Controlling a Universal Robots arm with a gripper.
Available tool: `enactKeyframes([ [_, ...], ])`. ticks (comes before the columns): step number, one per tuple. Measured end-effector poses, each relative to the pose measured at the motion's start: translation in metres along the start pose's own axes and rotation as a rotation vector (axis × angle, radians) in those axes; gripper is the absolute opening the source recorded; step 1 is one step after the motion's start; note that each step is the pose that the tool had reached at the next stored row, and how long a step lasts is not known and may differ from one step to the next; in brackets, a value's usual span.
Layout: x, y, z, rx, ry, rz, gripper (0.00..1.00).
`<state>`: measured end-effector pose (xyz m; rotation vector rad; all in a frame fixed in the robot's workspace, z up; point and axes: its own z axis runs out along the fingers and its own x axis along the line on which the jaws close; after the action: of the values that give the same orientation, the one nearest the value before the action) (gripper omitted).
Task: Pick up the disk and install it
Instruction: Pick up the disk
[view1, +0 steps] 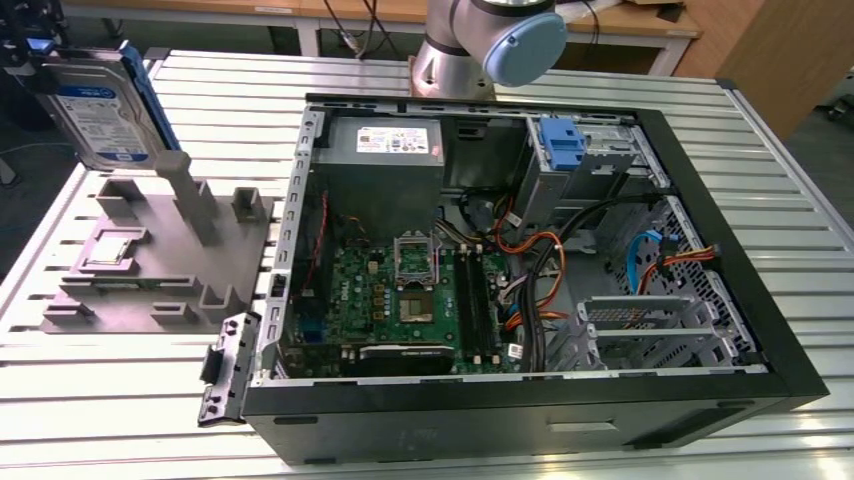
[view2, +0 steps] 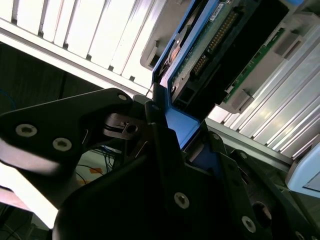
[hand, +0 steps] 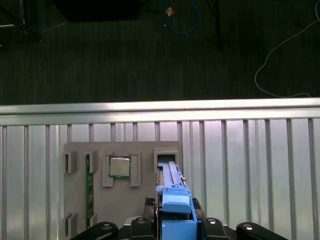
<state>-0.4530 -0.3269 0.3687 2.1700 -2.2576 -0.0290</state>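
1. Disk (view1: 100, 105): located in the upper left of the exterior view. It stands upright on edge, label facing the camera, raised above the grey fixture block (view1: 147, 270) and well apart from the computer case (view1: 534, 395).
2. Gripper (hand: 174, 212): the claw is pressed together on the disk. In both wrist views its black fingers (view2: 160, 135) clamp the blue bracket that edges the disk. The disk's circuit-board side shows in the second wrist view.
3. Fixture block: rests on the slatted metal table (view1: 107, 420), left of the case. In the first wrist view it carries a processor chip (hand: 119, 166) and a green memory module (hand: 88, 190), each in its own recess.
4. Case: lies open at centre and right. The power-supply box (view1: 387, 140) sits at its upper left and the motherboard (view1: 400, 300) below that. A small blue latch sits on top of the drive bay at its upper right.
5. Arm base (view1: 487, 40): stands at the top edge, behind the case.
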Motion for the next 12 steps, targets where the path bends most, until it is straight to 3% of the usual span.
enactKeyframes([
  [12, 0.0000, 0.0001, -0.0050, 0.0000, 0.0000, 0.000, 0.36],
])
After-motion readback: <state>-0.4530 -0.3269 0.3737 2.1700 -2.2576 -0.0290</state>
